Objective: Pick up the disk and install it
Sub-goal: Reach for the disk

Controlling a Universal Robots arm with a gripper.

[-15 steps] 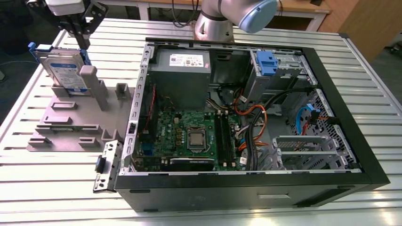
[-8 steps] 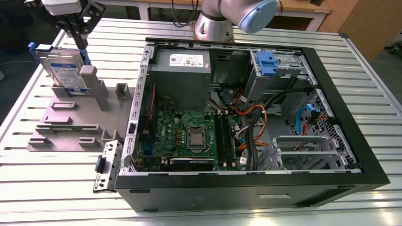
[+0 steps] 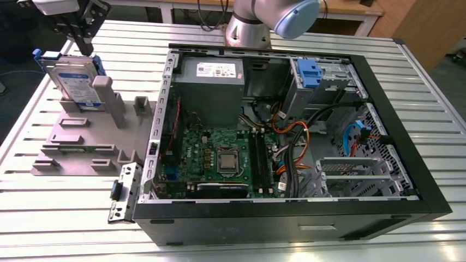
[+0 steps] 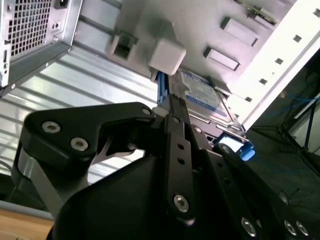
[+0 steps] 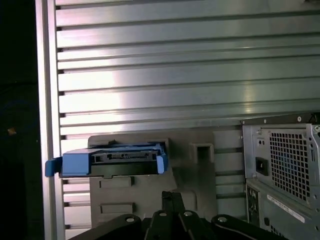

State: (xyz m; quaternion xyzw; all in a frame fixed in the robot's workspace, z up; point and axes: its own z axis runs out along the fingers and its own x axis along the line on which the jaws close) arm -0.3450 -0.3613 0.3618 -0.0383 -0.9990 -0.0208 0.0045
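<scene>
Slatted metal table (image 3: 73, 224), empty closed jaws downward by upright disk's (image 3: 76, 82) top edge.

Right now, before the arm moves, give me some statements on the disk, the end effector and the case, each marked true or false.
1. The disk stands on edge in the grey holder. True.
2. The computer case lies open, with its motherboard exposed. True.
3. The disk sits inside the computer case. False: it is in the grey holder, at the exterior view's left of the case.
4. The end effector hangs over the motherboard. False: it is just above the disk.
</scene>
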